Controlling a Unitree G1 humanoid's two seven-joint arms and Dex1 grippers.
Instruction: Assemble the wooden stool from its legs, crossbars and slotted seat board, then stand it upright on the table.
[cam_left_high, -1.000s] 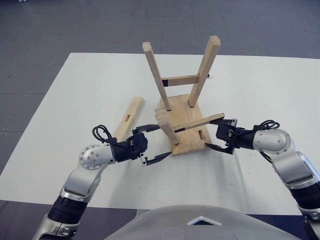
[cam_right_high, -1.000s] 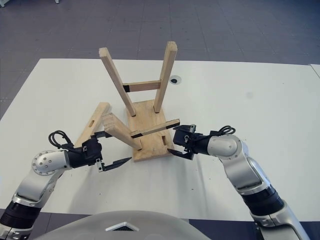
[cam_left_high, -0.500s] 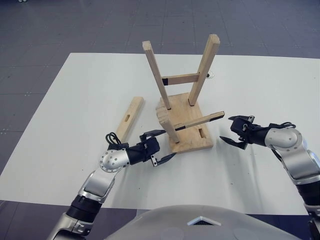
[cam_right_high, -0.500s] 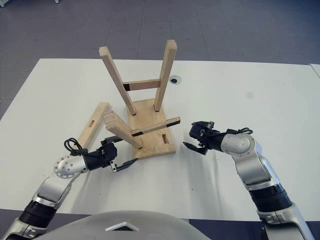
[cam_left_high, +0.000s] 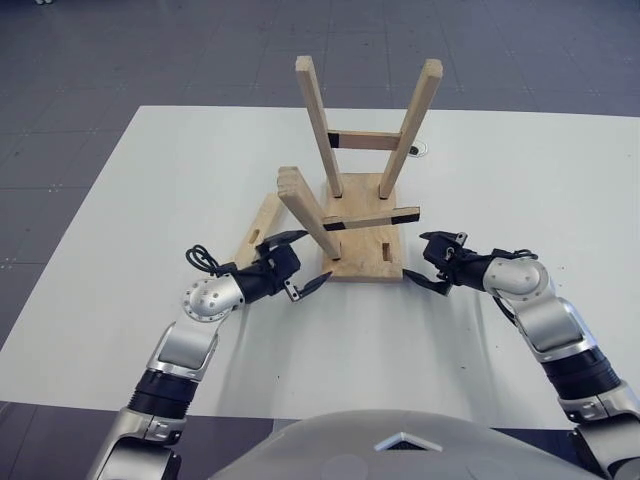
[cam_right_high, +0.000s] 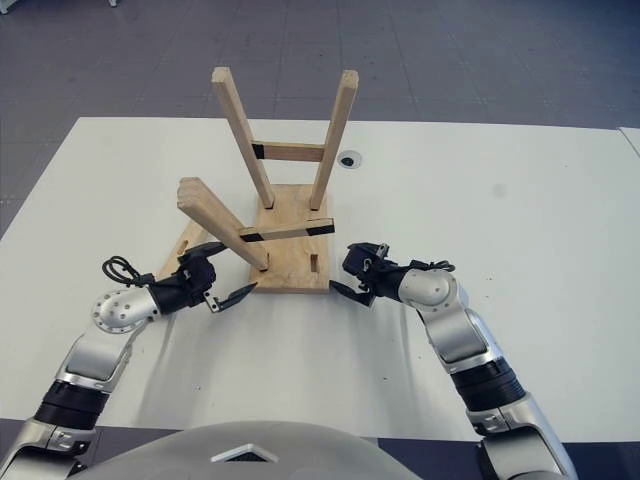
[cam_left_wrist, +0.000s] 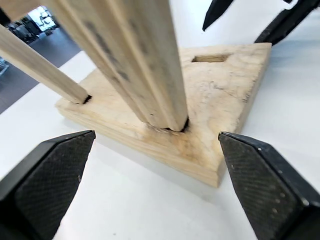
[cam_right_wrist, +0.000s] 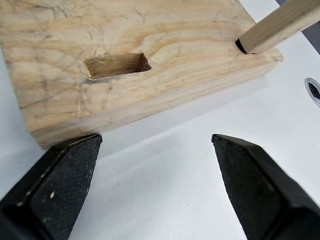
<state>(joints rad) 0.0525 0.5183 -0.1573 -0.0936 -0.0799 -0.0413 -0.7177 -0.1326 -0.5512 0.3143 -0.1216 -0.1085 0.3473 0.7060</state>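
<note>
Wooden seat board (cam_left_high: 362, 262) lay flat on the white counter (cam_left_high: 150, 200), three legs (cam_left_high: 318, 120) seated in its slots, the near-right slot (cam_right_wrist: 117, 65) empty. Left gripper (cam_left_high: 316, 253) and right gripper (cam_left_high: 415, 256) flanked its near edge, fingers spread apart.

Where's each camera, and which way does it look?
Left eye view: on the head, looking down at the table; both arms, left gripper and right gripper flanking the upturned stool.
Right eye view: beside it, same scene.
Left wrist view: left wrist, facing the seat board and a leg; own fingers show.
Right wrist view: right wrist, facing the board's empty slot; own fingers show.
Both wrist views share that slot.
</note>
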